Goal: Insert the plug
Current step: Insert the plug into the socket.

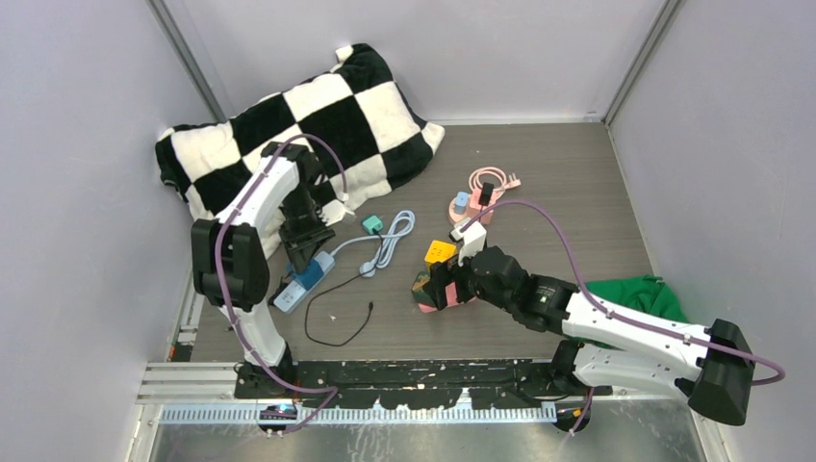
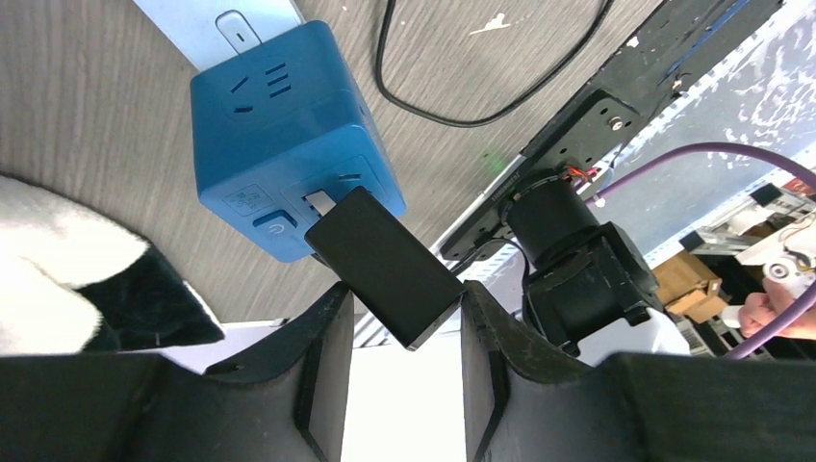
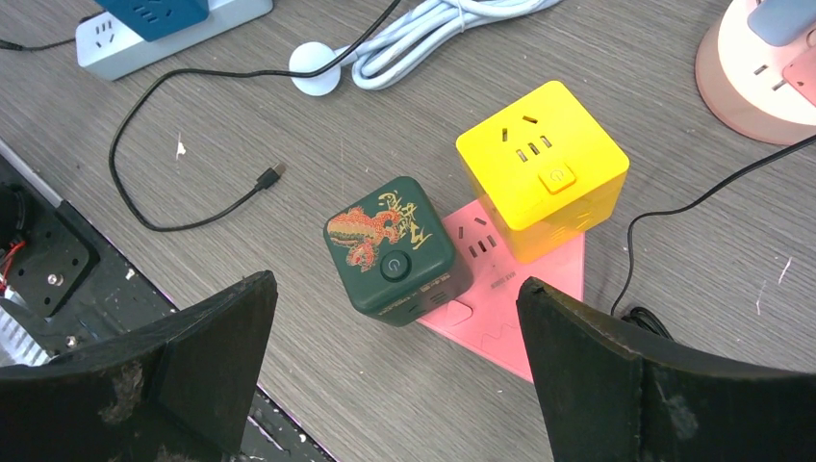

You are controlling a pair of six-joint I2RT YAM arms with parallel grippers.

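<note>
From above, the left gripper (image 1: 306, 252) is seen over the blue socket cube (image 1: 310, 274) by the worktop's left edge. At its wrist, the black plug (image 2: 385, 265) is clamped, long axis slanted towards the cube, tip touching. At the right wrist, the right gripper (image 3: 393, 289) is held spread, empty.

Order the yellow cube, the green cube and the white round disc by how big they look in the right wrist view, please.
1. The yellow cube and the green cube: the yellow looks clearly bigger.
2. The white round disc: clearly smallest.
</note>
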